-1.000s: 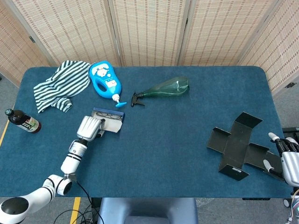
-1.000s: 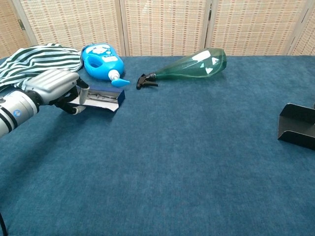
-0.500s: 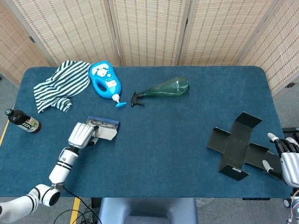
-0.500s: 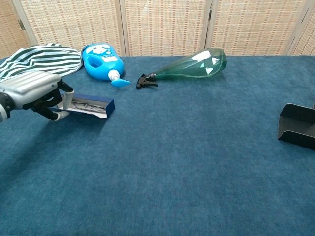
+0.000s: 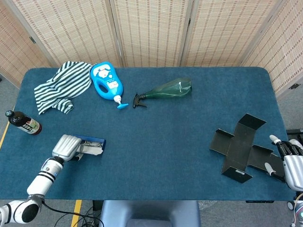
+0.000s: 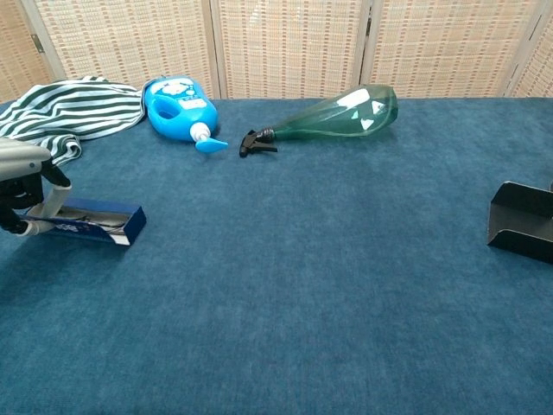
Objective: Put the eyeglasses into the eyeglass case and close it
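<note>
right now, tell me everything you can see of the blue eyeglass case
The blue rectangular eyeglass case is open near the table's front left edge, its light inner lining showing. Something thin lies inside, likely the eyeglasses, too small to tell. The left hand grips its left end. It is held just above the blue tabletop, apart from the other items.

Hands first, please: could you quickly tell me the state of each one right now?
Left hand: holding the eyeglass case at its end.
Right hand: holding nothing, fingers apart, beside the black cardboard tray.
</note>
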Controlling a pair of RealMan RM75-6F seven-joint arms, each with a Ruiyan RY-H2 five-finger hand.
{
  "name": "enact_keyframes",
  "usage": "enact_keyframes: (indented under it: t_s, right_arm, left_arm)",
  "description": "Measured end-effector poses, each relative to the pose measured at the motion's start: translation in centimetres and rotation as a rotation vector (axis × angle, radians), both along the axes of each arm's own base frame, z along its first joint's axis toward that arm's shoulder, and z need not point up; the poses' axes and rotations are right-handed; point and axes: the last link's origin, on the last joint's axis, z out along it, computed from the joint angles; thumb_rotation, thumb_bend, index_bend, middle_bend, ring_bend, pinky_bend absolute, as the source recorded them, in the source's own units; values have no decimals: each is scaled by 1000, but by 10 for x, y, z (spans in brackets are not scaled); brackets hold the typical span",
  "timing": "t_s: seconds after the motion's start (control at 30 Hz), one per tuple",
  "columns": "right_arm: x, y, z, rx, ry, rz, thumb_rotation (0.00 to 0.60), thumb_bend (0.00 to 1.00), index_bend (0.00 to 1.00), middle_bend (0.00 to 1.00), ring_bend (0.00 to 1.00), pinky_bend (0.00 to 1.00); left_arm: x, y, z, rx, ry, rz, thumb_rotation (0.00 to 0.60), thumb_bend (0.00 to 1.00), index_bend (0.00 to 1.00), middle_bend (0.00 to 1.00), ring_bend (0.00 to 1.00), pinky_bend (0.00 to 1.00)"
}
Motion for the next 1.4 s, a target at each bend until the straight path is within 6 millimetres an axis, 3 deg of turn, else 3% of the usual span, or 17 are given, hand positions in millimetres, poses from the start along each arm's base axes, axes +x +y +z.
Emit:
enact_keyframes:
  t_s: [0.3,0.83,1.1,1.27,1.4]
  right_arm:
    - [-2,3,0,-1,-2,-11,600,282,100,270,230,211]
    - [0,2,-1,-4,0,-14,600,282,100,270,230,211]
    - [-1,2,-1,-2,-1,-18,600,282,99,270,236,211]
    - [0,2,-1,-2,-1,-17,600,282,99,270,237,211]
    - [-1,2,-1,-1,-2,-18,600,282,100,270,236,211]
  left_arm:
    - [1,29,-8,55,-8,-4,600,469,638,957,942,1000]
    - [2,73,-4,159,50,-13,600,469,605,941,924,1000]
    - [-5,89,-10,182,105,7,600,468,386,937,920,1000]
    - [-14,99,-13,192,162,47,600,461,179,924,913,1000]
    - [-18,103,-17,182,187,90,600,443,132,922,909,1000]
